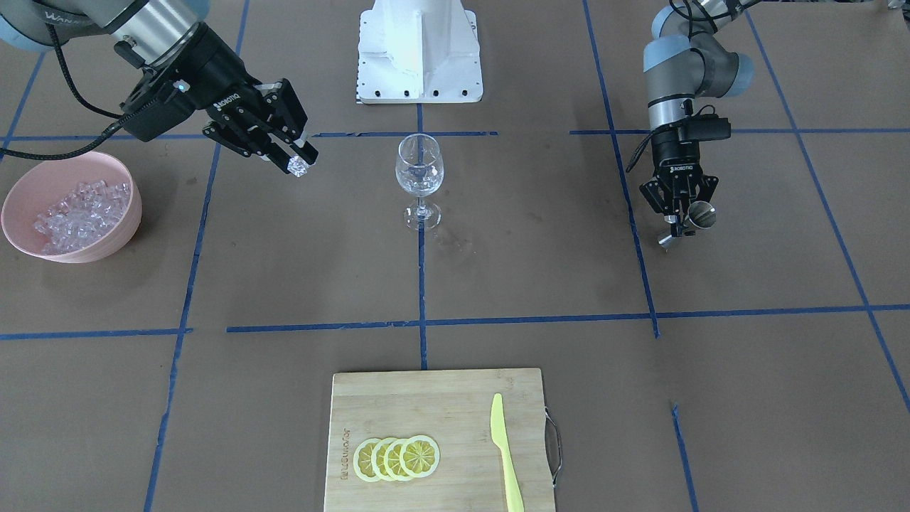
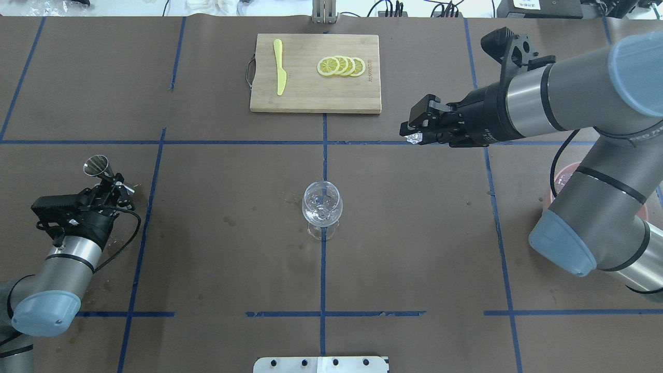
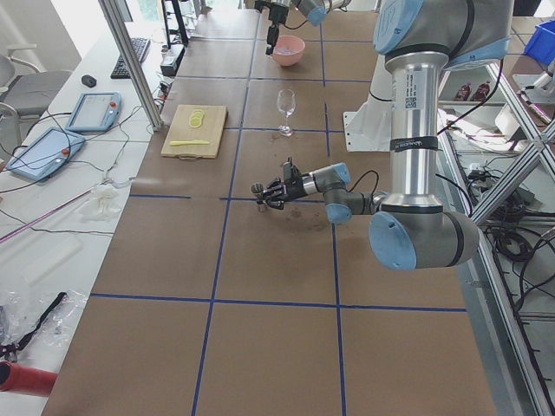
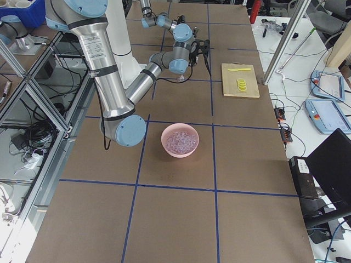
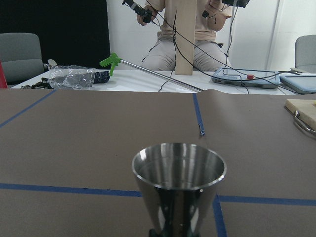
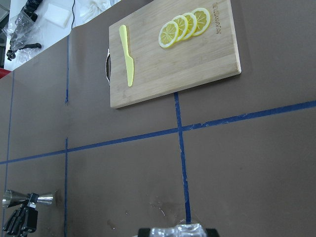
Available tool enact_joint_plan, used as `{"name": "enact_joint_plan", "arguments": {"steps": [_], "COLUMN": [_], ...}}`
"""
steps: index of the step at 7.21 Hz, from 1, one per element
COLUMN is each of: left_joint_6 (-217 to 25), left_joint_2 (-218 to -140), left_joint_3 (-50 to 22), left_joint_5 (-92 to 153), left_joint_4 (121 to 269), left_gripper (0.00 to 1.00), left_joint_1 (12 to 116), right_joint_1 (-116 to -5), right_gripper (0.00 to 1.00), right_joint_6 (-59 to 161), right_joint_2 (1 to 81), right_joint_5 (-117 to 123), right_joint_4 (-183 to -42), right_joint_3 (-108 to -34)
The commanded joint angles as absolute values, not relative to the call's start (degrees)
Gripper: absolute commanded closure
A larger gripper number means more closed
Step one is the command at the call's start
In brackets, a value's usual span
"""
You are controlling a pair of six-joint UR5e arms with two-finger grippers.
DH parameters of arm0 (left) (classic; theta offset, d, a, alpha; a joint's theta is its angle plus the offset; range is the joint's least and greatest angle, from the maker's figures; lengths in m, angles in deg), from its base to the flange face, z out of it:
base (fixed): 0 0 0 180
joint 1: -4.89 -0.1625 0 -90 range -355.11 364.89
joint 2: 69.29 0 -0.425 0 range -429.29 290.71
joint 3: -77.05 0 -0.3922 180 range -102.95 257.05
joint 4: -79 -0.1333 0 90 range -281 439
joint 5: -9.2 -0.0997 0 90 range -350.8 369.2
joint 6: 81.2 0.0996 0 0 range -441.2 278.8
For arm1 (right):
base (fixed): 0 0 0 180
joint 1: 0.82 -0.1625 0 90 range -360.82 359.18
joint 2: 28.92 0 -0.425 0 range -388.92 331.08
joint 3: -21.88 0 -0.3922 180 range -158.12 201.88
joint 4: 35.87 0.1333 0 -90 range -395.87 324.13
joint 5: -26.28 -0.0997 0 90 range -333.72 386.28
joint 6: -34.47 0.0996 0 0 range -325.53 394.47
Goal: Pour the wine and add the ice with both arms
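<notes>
Clear ice point(image 1: 297, 167) is pinched in the right jaws, well to the robot's right of the wine glass point(image 1: 419, 171) (a jigger point(image 1: 700, 215) is clamped in the farther left jaws).

Overhead and front-facing cameras are looking steeply down on the wine glass point(image 2: 321, 206) from opposite sides, sharing it and the cutting board point(image 2: 315, 72). End cameras are viewing the glass distantly along the table; wrist cameras are looking from either side of it.

Bright even light, soft shadows (sharp)
</notes>
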State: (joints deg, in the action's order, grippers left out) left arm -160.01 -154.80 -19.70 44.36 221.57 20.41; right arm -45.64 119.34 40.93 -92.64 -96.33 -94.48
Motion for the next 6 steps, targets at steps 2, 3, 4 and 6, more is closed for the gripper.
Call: {"name": "enact_joint_plan", "arguments": {"steps": [2, 3, 4, 6], "left_joint_6": [-159.9, -159.9, -159.9, -159.9], "left_joint_2": [-155.2, -155.3, -155.6, -156.0], "left_joint_3": [-19.5, -19.5, -19.5, -19.7], "left_joint_5": [44.4, 44.4, 44.4, 44.5], "left_joint_4": [221.1, 221.1, 221.0, 221.0], "left_gripper": [1.0, 1.0, 1.0, 0.86], "left_joint_1": [19.5, 19.1, 19.0, 18.6], "right_joint_1": [-44.9, -44.7, -44.3, -43.1], "right_gripper": [1.0, 1.0, 1.0, 1.0], "right_joint_6": [119.4, 119.4, 119.4, 119.4], "right_joint_2": [40.7, 40.7, 40.6, 39.8], "right_joint_5": [-92.5, -92.4, -92.1, -90.6], "right_joint_4": [-96.2, -96.1, -96.1, -96.1], "right_joint_3": [-94.4, -94.4, -94.4, -94.3]}}
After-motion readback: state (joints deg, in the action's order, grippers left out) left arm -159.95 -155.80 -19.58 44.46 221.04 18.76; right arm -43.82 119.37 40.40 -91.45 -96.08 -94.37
